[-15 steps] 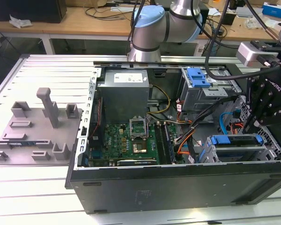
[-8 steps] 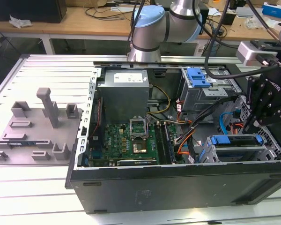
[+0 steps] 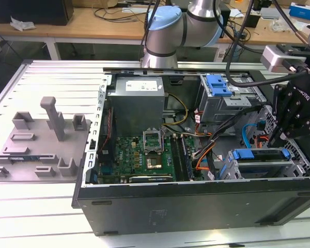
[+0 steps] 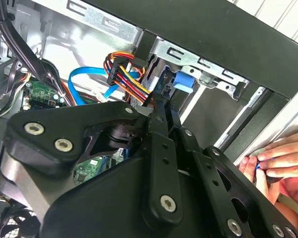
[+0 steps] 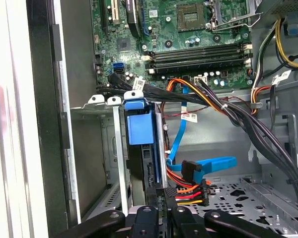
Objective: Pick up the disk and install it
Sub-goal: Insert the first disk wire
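The disk [image 3: 261, 156] sits in the drive bay at the case's front corner, on the exterior view's right, with its blue bracket on top. In the first wrist view I see it edge-on in the metal bay, with the blue bracket [image 5: 138, 124] at its far end. My gripper [image 3: 275, 138] hangs just over it inside the case. Its fingers [image 5: 156, 210] lie close together, shut, with their tips at the disk's near end. In the second wrist view the gripper [image 4: 161, 106] points at the blue bracket [image 4: 183, 82].
A power plug with coloured wires [image 5: 188, 186] and a blue data cable [image 5: 208, 163] lie beside the bay. The motherboard [image 3: 150, 155], the grey power supply [image 3: 139, 101] and an upper cage with a blue latch [image 3: 218, 85] crowd the case. A person's hand [image 4: 268, 158] is outside the case wall.
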Robot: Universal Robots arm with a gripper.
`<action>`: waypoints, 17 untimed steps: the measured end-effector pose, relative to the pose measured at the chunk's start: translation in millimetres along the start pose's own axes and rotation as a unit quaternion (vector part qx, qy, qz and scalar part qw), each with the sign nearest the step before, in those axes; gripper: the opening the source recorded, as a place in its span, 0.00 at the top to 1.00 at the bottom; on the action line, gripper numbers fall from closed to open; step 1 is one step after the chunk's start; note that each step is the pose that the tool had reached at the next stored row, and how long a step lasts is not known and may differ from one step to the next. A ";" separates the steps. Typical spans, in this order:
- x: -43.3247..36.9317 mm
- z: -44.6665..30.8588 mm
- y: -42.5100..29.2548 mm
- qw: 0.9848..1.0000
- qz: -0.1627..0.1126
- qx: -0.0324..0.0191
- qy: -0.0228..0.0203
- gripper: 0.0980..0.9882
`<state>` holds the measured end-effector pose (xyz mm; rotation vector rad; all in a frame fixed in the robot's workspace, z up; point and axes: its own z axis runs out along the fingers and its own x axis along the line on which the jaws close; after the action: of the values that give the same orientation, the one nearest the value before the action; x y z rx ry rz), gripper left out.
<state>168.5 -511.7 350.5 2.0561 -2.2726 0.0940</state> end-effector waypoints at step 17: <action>2.9 0.9 -0.1 1.000 0.000 0.000 0.000 0.93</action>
<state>168.3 -514.6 349.9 2.0559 -2.2724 0.0944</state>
